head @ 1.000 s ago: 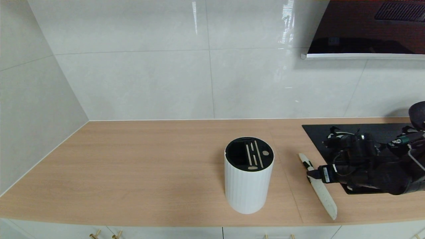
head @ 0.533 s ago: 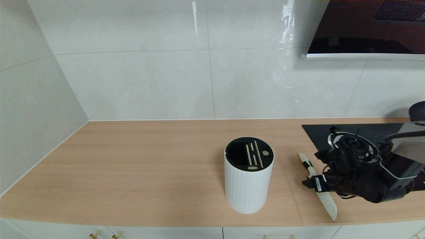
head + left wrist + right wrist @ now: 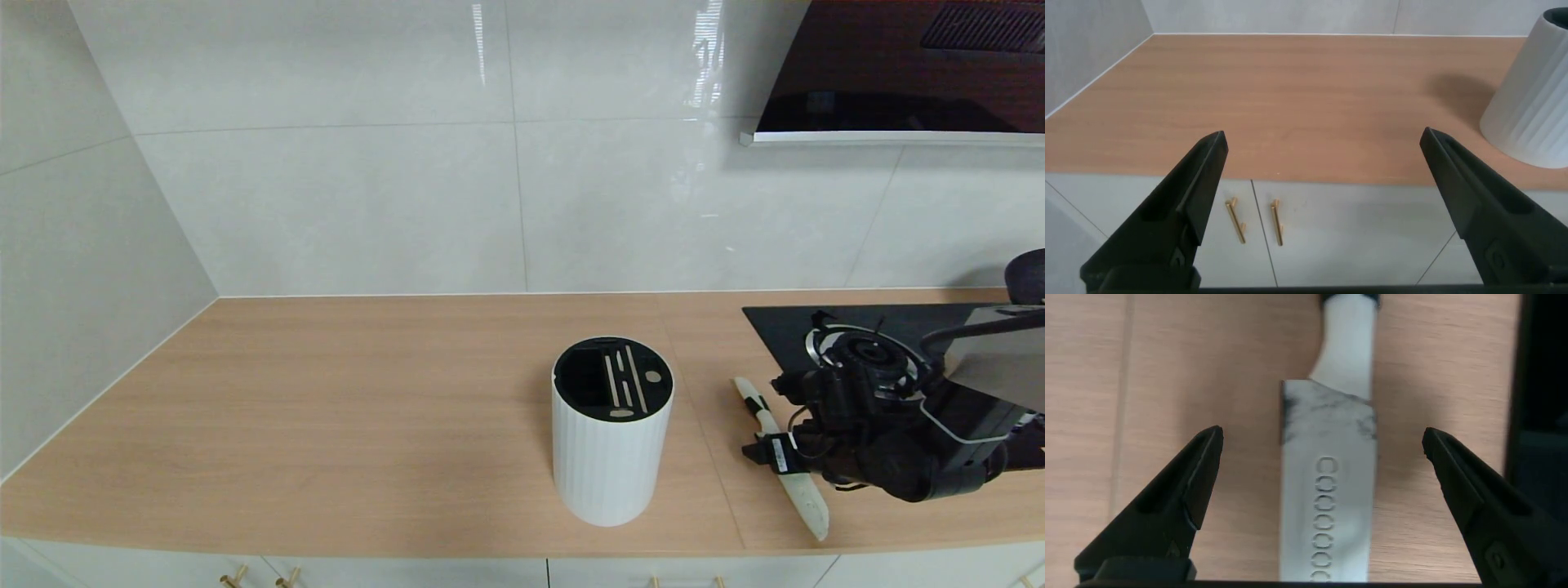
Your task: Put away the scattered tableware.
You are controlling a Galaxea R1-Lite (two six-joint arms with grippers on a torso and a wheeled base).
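– Where was our knife [image 3: 807,500]?
– Flat on the counter [image 3: 367,392], right of the holder [image 3: 611,441]. Our right gripper [image 3: 1321,449] hung over it, fingers wide apart. We were about to grab the blade, not the handle.

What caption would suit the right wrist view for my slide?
Open right tool straddles a white knife lying flat on the wooden counter.

Grey tiled wall [image 3: 367,188], wooden countertop [image 3: 367,408], black cooktop [image 3: 784,327]
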